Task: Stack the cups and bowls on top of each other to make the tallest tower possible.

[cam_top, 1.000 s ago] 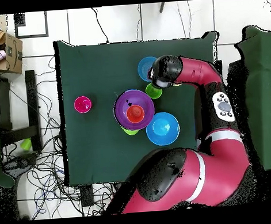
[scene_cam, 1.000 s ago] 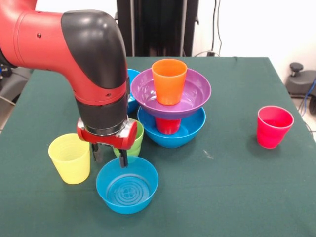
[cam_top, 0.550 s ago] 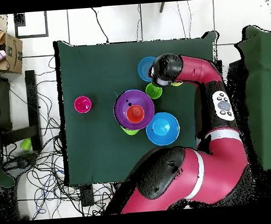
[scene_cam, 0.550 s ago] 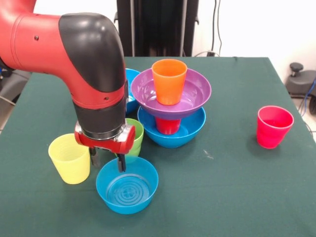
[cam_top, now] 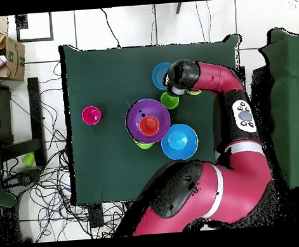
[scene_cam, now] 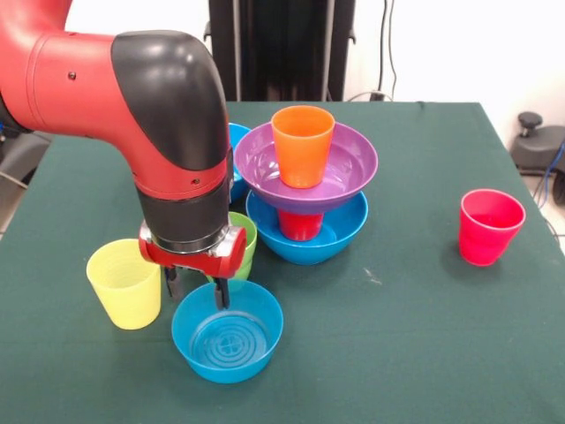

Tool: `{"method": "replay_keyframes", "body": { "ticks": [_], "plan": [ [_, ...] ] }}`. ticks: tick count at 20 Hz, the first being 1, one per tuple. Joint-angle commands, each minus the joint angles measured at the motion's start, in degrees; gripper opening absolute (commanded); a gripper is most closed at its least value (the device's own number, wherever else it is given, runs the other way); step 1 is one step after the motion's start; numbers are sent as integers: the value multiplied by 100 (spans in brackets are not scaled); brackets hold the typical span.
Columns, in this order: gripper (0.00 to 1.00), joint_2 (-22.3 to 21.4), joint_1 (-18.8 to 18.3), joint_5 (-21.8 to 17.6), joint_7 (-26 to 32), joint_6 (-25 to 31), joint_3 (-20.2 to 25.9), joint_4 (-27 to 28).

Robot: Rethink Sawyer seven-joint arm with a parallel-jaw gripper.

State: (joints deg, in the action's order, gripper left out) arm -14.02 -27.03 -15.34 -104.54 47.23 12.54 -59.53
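Observation:
The tower stands mid-table: a large blue bowl (scene_cam: pixel 340 237) holds a red cup (scene_cam: pixel 300 225), which carries the purple bowl (scene_cam: pixel 353 168) with an orange cup (scene_cam: pixel 303 146) in it. My gripper (scene_cam: pixel 196 290) is open, astride the far rim of the small blue bowl (scene_cam: pixel 228 331), one finger inside and one outside. A yellow cup (scene_cam: pixel 125 283) sits just left of it and a light green cup (scene_cam: pixel 243 238) just behind. The pinkish-red cup (scene_cam: pixel 490 226) stands alone at the right. From overhead the arm's wrist hides the gripper beside the small blue bowl (cam_top: pixel 159 76).
A second large blue bowl (cam_top: pixel 179 142) lies next to the tower (cam_top: pixel 148 119), and a green bowl's edge (cam_top: pixel 142 144) peeks from under the purple bowl. The arm's bulky wrist (scene_cam: pixel 172 132) hangs close to the tower's left side. A cardboard box (cam_top: pixel 10 57) sits off the table.
The gripper has sunk slightly over the small blue bowl's rim and the wrist has shifted a little. Cups, bowls and tower have not moved.

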Motion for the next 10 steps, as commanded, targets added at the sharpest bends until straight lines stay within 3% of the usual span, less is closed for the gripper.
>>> {"method": "replay_keyframes", "body": {
  "ticks": [1, 10],
  "plan": [
    [100, 302, 206, -498, 861, -80, 265, 73],
    [100, 362, 213, -501, 865, -84, 256, 169]
  ]
}}
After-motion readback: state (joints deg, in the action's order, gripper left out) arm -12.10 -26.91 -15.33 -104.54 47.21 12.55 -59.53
